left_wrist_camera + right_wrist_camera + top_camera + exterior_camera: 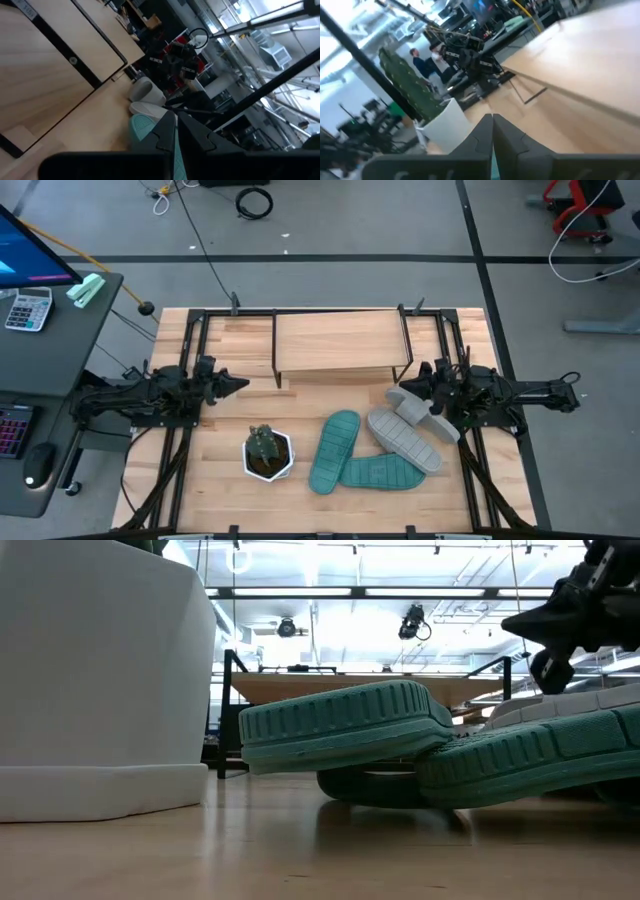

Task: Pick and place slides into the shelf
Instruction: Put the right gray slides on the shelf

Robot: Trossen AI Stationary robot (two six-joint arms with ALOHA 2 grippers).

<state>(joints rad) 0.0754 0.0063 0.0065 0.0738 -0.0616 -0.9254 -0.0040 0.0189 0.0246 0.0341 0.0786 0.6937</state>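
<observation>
Two teal slides lie crossed near the table's front: one (335,450) rests with its end on the other (380,473), and both fill the low view (345,725). Two grey slides sit to their right, one flat (405,442) and one (420,412) leaning on it. The shelf (340,345) stands at the far middle with nothing on its top board. My right gripper (412,385) (492,117) hovers shut just above the leaning grey slide, clear of it in the low view (545,615). My left gripper (243,384) (175,117) waits shut at the table's left, pointing right.
A small cactus in a white pot (267,452) stands left of the teal slides, near the front edge, and looms large in the low view (100,680). Black frame rails (185,360) run along both table sides. A desk with a calculator (28,308) stands at the far left.
</observation>
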